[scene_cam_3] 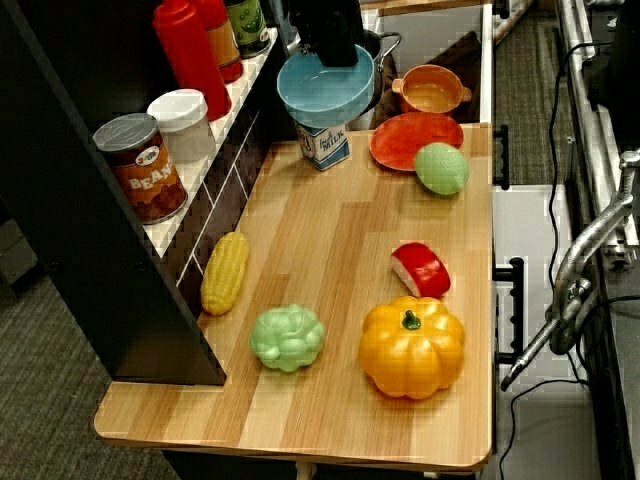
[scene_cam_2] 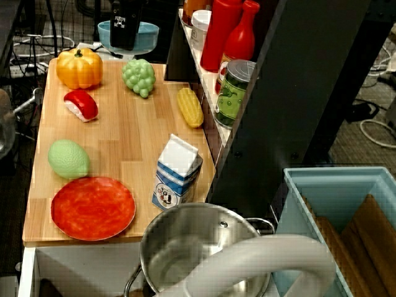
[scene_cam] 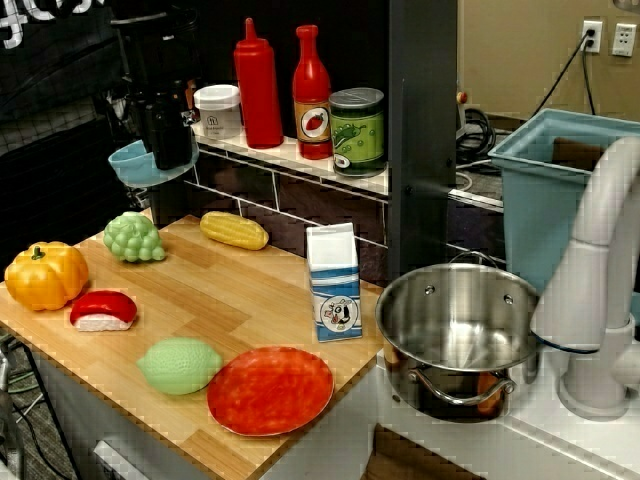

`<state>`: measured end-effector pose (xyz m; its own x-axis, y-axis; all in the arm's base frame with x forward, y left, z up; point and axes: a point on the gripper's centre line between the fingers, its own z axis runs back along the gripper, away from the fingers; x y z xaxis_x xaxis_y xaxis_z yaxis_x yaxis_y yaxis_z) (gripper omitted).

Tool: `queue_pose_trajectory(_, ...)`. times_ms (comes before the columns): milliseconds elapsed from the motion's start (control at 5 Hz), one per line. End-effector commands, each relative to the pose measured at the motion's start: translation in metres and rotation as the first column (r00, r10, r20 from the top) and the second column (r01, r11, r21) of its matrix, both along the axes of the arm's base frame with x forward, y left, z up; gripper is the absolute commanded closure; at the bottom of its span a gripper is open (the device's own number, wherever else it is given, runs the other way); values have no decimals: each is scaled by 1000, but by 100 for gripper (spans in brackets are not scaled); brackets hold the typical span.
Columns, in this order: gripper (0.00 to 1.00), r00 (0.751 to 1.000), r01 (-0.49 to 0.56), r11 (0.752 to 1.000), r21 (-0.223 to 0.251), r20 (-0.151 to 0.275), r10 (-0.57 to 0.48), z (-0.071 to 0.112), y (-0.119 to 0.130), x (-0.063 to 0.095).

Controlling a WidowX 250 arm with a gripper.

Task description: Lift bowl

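Your hand (scene_cam: 168,140) grips the bowl (scene_cam: 135,163) by its rim, already hanging clear above the desk's (scene_cam: 220,300) middle.

The black pincer (scene_cam: 168,140) holds the light-blue bowl (scene_cam: 140,163) raised above the wooden counter (scene_cam: 230,300).

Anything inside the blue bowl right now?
Only the gripper reaches into the blue bowl; the visible part of the inside looks bare. The gripper hides the far side of the inside, so I can't check there.
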<state>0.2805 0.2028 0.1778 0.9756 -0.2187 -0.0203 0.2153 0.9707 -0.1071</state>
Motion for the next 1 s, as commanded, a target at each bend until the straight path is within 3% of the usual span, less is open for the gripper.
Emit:
queue_pose_trajectory(0, 100, 999, -10, 999, 39, 52, 8, 22, 5, -2)
queue_pose_trajectory(800, 100, 998, -21, 999, 40, 52, 19, 23, 8, 1)
